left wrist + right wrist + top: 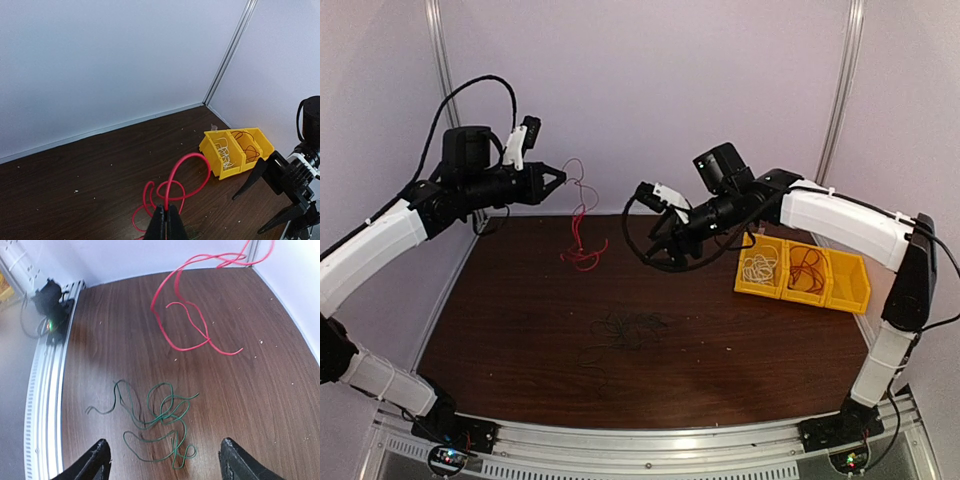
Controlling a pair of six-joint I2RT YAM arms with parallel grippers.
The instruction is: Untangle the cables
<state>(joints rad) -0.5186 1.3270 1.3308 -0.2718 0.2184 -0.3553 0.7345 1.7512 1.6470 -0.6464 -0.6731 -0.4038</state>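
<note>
Over the dark surface (520, 330), the left arm (375, 245) is raised at the rear left. The left jaws are pressed together on the red cable (582, 256), which hangs down in the air above the surface. The right jaws stand spread, holding nothing, in the air near the dark cable (625, 330), which lies loose mid-surface. At the right, a yellow bin (760, 288) holds the white cable (758, 267) in its left compartment.

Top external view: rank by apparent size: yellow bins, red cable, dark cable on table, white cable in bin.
1. yellow bins
2-3. red cable and dark cable: similar spread; the red one hangs lifted, likely nearer the camera, so not ranked
4. white cable
</note>
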